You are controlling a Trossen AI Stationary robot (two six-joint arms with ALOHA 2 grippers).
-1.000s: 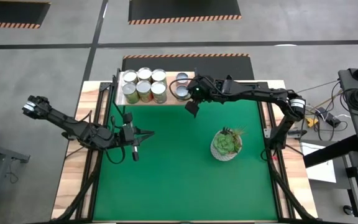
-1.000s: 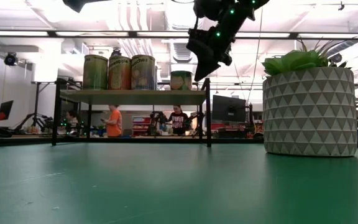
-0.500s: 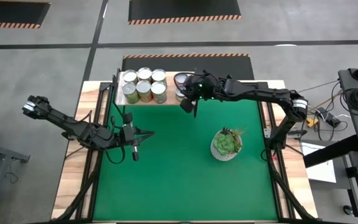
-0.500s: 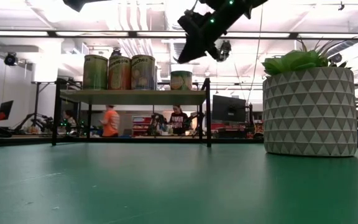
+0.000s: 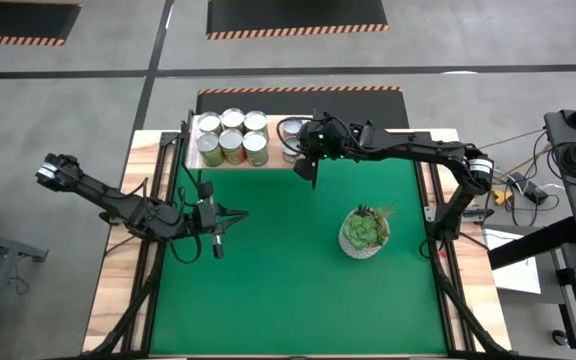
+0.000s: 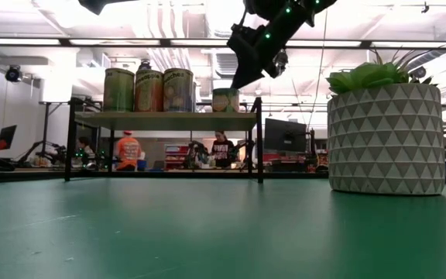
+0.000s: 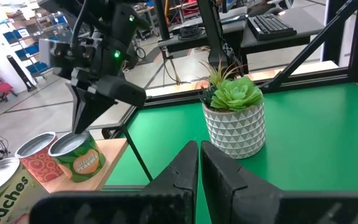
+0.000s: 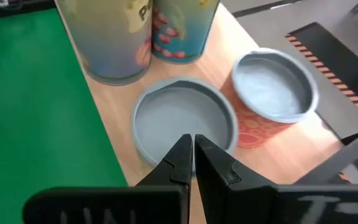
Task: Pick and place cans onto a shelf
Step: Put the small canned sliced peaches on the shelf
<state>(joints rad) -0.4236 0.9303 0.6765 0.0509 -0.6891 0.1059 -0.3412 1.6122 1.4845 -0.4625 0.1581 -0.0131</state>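
hovering at top centre of the high view, the right gripper [image 5: 306, 170], fingers together and empty, hangs over the cans [image 5: 231, 138] on the shelf [image 5: 273, 161]; the left gripper [image 5: 217, 247], fingers together, waits centre-left.

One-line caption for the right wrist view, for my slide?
Right gripper, fingers shut, poised over a can on the shelf.

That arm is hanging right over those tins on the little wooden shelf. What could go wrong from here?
The right gripper, shut and empty, hovers just above the green-labelled can at the shelf's front edge. A small dip or sideways swing might knock that can off onto the green mat, or push it into the orange can beside it. The plant pot also stands near the arm's way back.
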